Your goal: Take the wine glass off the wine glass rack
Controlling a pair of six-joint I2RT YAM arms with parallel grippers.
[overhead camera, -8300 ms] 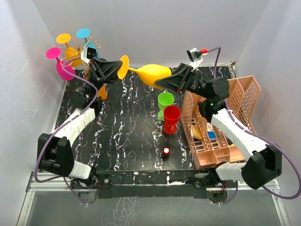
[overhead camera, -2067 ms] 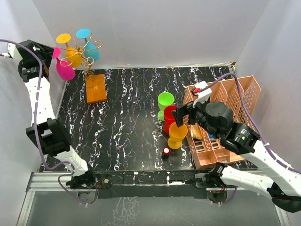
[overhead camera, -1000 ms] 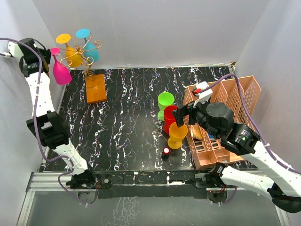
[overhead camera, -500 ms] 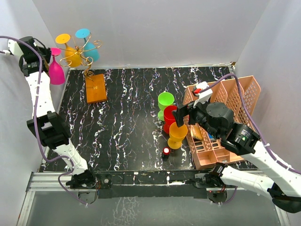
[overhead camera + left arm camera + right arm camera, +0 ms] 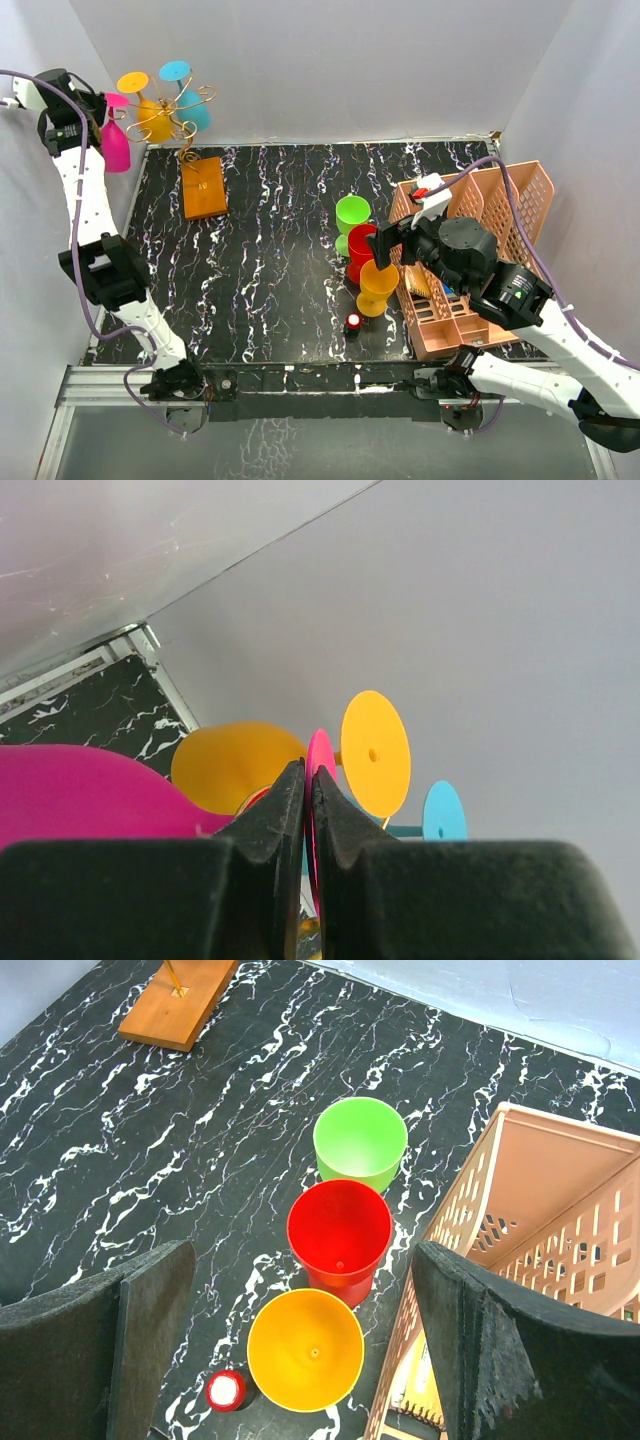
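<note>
The wine glass rack [image 5: 182, 122], a gold wire tree on an orange-brown block [image 5: 204, 187], stands at the back left. An orange wine glass [image 5: 153, 117] and a blue one [image 5: 194, 110] hang from it. My left gripper [image 5: 95, 108] is high by the left wall, shut on the thin foot [image 5: 320, 760] of a pink wine glass [image 5: 114, 146]. The pink bowl [image 5: 70, 795] hangs just left of the rack's arms; I cannot tell whether it touches the wire. My right gripper [image 5: 300, 1360] is open above an orange glass [image 5: 305, 1348] standing on the table.
A red glass [image 5: 339, 1232] and a green glass [image 5: 360, 1143] stand behind the orange one. A small red-rimmed cap [image 5: 225, 1390] lies beside it. A salmon-pink lattice basket [image 5: 520, 200] fills the right side. The left wall is close to my left arm.
My left gripper has drawn the pink glass slightly leftward, still close beside the rack. Its jaws have closed on the foot. The right arm has moved lower and its gripper has opened.
</note>
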